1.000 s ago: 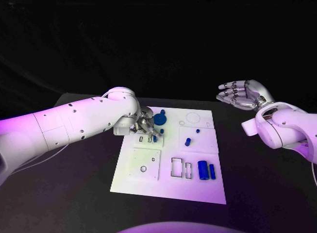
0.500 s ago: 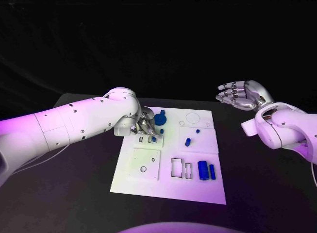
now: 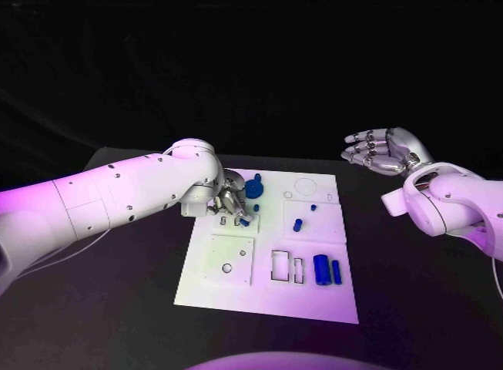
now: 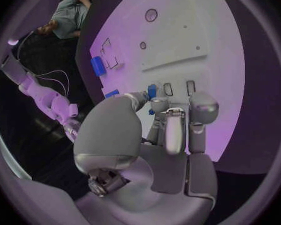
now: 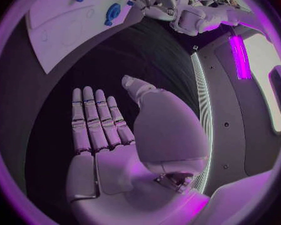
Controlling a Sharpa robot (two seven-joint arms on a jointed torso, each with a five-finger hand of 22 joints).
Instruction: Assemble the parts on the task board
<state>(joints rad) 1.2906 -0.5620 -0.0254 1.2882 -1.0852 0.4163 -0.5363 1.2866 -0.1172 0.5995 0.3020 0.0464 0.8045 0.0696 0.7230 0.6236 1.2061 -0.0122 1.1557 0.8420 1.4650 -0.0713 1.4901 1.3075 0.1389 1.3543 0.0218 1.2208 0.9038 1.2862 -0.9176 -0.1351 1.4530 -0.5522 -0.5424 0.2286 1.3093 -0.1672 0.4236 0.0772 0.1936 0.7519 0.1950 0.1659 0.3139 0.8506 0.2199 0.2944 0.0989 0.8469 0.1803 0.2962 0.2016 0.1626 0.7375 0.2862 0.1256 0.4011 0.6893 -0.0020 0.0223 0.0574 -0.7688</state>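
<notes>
Fingers (image 4: 154,107) of silver left hand (image 3: 229,202) pinching small blue part (image 4: 152,91) over flat white task board (image 3: 318,289); right hand (image 3: 382,151) hovering, fingers spread, holding nothing.

A black worktop (image 3: 129,308) stands under violet light. Behind it hangs a dark backdrop (image 3: 251,69) (plain, unlit).

No legible txt, labels, nos. or signs anywhere, incl. on the task board (image 3: 318,297)
</notes>
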